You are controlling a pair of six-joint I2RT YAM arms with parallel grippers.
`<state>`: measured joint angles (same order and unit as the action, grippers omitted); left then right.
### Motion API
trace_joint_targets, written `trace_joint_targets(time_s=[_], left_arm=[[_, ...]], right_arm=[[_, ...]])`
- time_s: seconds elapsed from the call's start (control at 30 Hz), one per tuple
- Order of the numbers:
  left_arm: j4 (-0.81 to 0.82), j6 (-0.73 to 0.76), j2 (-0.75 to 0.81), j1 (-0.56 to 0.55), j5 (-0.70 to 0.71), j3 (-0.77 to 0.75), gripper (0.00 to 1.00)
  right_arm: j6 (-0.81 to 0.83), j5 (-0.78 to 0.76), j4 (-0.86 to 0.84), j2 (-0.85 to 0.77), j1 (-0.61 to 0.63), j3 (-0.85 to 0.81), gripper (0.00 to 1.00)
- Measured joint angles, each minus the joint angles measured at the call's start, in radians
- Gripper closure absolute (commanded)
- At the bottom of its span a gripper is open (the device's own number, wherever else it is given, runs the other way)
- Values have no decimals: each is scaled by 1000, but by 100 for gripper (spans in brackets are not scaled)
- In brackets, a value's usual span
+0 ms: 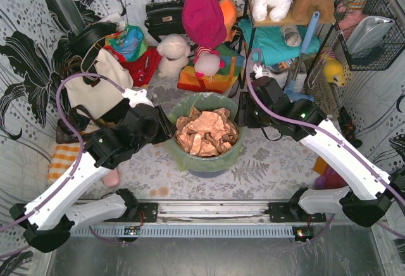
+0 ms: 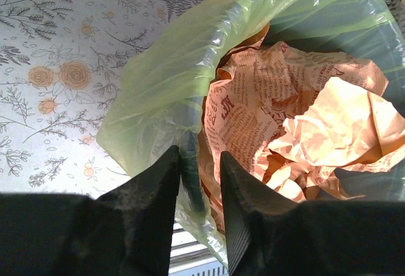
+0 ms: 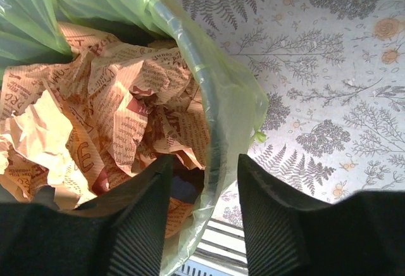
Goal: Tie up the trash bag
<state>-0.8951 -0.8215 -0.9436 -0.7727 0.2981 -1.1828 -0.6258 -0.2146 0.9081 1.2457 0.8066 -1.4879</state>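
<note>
The left tool (image 2: 199, 157) is released. Its jaws are parted and straddle the rim of the trash bag (image 2: 161, 92), one outside the turned-down green film and the other inside, next to the crumpled paper (image 2: 304, 118). Nothing looks pinched, since a gap shows beside the film. On the opposite side the right tool (image 3: 204, 160) is also released, jaws apart, with the rim running up between them. The bag lines a round bin (image 1: 206, 169) that stands mid-bench (image 1: 278, 162) between the two arms. The bag's mouth is cuffed over the bin's lip, and the paper is heaped near the top.

The step in hand looks like letting go of the bag's edge on both sides. For any new grip, each tool should close on film alone. It should sit low enough to catch the cuff but miss the bin's hard lip, or the bin is likely to rise with the bag. Closing both tools together and drawing up and outward evenly should peel the cuff free without tearing the thin plastic. The inner jaws should stay clear of the paper so that none gets caught in the gathered neck.
</note>
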Motion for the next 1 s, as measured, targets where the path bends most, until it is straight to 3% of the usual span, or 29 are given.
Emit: trace_joint_targets(time_s=[0.1,0.23,0.4,0.57,0.73,1.0], left_arm=[[-4,6,-10,0,23,-1,35],[-23,9,3,0,63,-20,26],[-33,3,99,0,119,-35,26],[-88,-93,197,0,200,-10,27],[-148,-238,244,0,231,123,29],[-149,-408,379,0,206,401,30]], right_arm=[[15,-19,16,1,0,-25,44],[22,-68,31,-8,-5,-66,39],[24,-134,58,-68,-41,-78,37],[45,-107,43,-155,-203,-17,38],[63,-5,3,-204,-326,162,39],[66,174,-128,-238,-409,464,42]])
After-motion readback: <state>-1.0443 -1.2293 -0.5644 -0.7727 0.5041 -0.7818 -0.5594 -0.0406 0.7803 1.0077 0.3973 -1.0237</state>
